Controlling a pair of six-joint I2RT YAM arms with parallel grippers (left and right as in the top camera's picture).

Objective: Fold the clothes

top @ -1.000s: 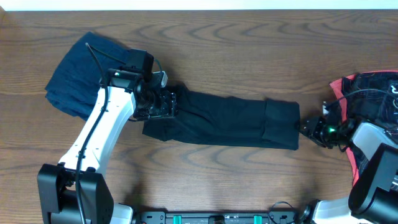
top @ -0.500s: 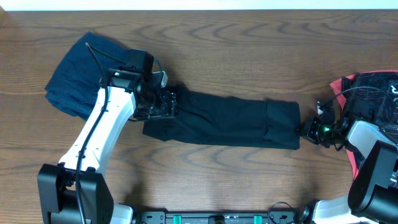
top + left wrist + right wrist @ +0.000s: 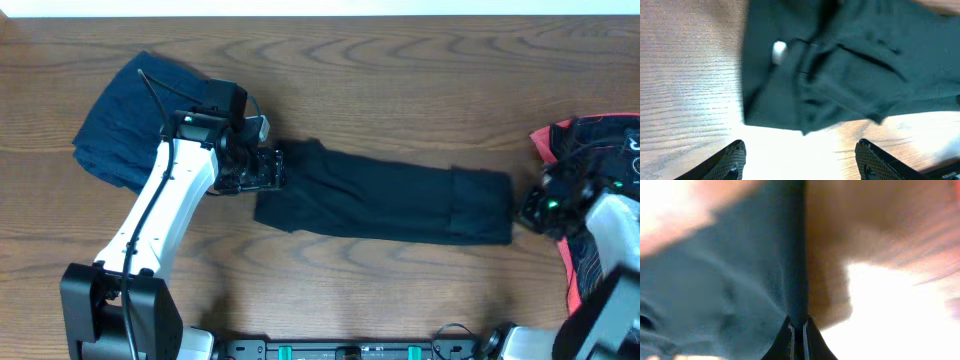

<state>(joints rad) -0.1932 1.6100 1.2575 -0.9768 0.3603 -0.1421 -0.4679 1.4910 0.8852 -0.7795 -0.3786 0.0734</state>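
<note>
Your right tool [image 3: 798, 325] pinches the edge of the shirt [image 3: 715, 290], fingers nearly together, over a blurred surface [image 3: 865, 230].

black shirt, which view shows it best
Overhead: the black shirt shows whole, folded into a long strip. Left wrist shows only one end with a white spot; right wrist, a blurred edge pinched in the right gripper.
</note>
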